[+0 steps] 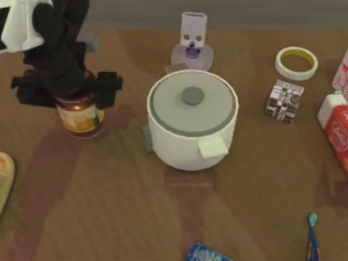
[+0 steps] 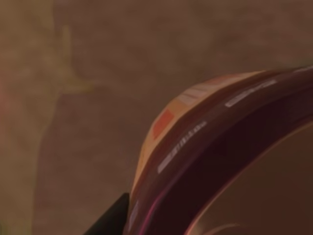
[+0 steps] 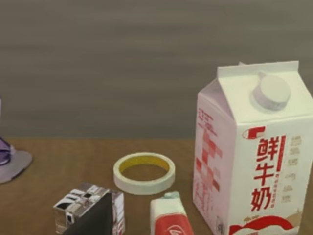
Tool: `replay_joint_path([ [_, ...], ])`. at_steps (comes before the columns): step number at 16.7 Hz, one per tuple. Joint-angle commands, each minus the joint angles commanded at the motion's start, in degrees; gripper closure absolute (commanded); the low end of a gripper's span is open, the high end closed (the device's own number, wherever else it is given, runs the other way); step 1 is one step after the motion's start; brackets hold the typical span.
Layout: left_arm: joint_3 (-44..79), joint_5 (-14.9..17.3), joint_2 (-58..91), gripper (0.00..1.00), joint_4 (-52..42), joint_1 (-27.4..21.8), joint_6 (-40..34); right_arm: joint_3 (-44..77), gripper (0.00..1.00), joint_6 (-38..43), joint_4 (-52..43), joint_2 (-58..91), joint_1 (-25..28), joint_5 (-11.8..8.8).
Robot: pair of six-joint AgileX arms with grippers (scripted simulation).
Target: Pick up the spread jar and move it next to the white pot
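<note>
Left gripper over the spread jar at tabletop left, jaws pinching it from both sides near the lid. Jar is left of the white pot, well apart. Can't tell if the jar touches the tabletop. Left wrist view: jar fills the lower right. Right arm not visible in top view; jaws unseen.

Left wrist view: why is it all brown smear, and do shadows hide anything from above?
Left wrist view: the spread jar sits close at the lower right, and much of the brown is the tabletop, out of focus. Top view: the left gripper covers the jar's lid; soft shadows fall on the table beside the white pot, hiding nothing.
</note>
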Motion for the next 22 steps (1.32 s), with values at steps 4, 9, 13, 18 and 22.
replay_joint_path([
  [4, -3.73, -2.05, -1.68, 1.0, 2.65, -2.25, -6.06, 0.0, 0.0, 0.0, 0.0, 0.0, 0.0, 0.0],
  [9, -3.73, -1.96, -1.29, 1.0, 2.76, -2.0, -5.92, 0.0, 0.0, 0.0, 0.0, 0.0, 0.0, 0.0],
  [13, -5.6, -1.93, 1.77, 1.0, 8.01, -1.72, -5.78, 0.0, 0.0, 0.0, 0.0, 0.0, 0.0, 0.0],
  [18, -7.18, -1.85, 4.3, 1.0, 12.13, -1.69, -5.48, 0.0, 0.0, 0.0, 0.0, 0.0, 0.0, 0.0],
  [22, -7.18, -1.85, 4.3, 0.85, 12.13, -1.69, -5.48, 0.0, 0.0, 0.0, 0.0, 0.0, 0.0, 0.0],
])
